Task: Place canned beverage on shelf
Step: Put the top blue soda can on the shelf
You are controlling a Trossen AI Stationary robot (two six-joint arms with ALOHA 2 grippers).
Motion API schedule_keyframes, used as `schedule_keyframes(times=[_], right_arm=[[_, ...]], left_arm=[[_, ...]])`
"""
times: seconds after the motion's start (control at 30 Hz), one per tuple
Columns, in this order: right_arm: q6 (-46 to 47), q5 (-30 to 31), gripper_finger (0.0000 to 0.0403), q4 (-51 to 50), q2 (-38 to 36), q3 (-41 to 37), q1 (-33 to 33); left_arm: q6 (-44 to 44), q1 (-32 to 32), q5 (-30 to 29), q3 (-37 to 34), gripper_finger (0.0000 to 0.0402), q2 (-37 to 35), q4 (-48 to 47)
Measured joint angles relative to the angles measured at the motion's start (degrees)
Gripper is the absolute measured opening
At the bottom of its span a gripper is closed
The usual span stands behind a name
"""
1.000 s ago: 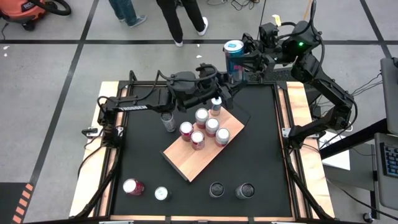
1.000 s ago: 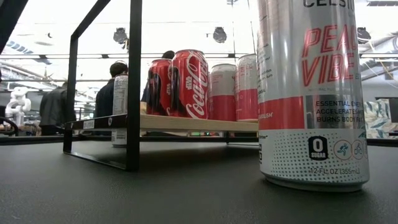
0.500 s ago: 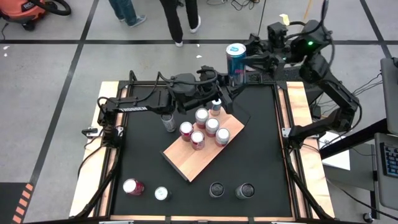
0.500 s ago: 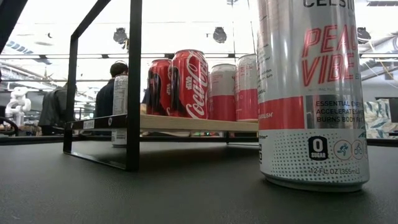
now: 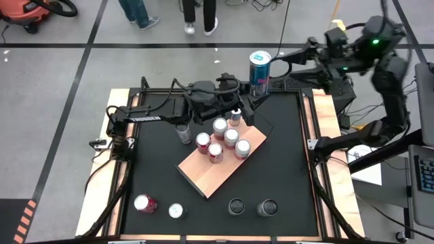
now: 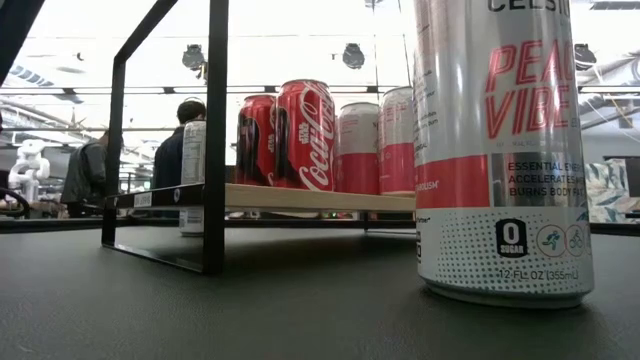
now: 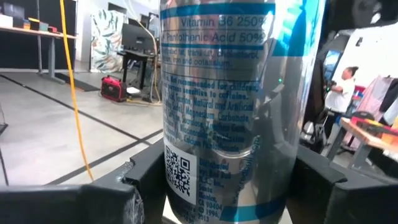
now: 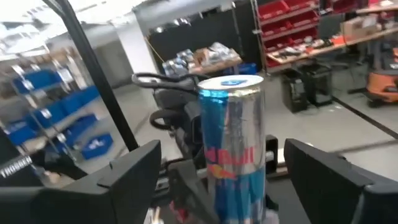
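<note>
Twelve cans in all. One blue-and-silver can [image 5: 259,68] sits between the fingers of the left gripper [image 5: 255,91]. Six cans [image 5: 231,137] stand on the one shelf [image 5: 203,177] just beside that gripper. One can [image 5: 183,132] stands on the table near it. Four cans [image 5: 176,211] stand well apart from it and from the right gripper [image 5: 300,55]. There are two arms.

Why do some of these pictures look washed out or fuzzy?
Low view: bright windows behind the shelf wash out the room, leaving people as silhouettes. Right wrist view: the Red Bull can and the background are smeared by blur. Left wrist view: that can fills the picture, glare streaking its side.
</note>
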Motion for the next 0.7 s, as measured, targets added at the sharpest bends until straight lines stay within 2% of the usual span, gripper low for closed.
schedule_keyframes(times=[0.13, 0.17, 0.3, 0.5, 0.7], right_arm=[[-4.85, 0.81, 0.0318, -13.17, 4.07, 11.8, 0.0], [-5.74, 0.63, 0.0318, -14.59, 4.82, 12.38, 0.0], [-4.61, -2.2, 0.0318, -16.2, 3.57, 9.64, 0.13], [-11.21, -2.09, 0.0318, -17.51, 3.41, 9.94, 0.83], [-17.76, -2.96, 0.0318, -22.13, 4.18, 9.94, 0.83]], left_arm=[[0.93, -0.01, -0.05, 0.0, 0.0242, 0.0, -1.41], [1.48, 0.0, -0.15, 0.0, 0.0242, 0.0, -1.68], [4.56, -0.16, -0.22, 0.0, 0.0242, 0.05, -2.92], [5.15, -0.96, -0.1, -0.04, 0.0242, 0.97, -9.62], [4.91, -1.55, 0.17, -0.02, 0.0242, 2.1, -11.85]])
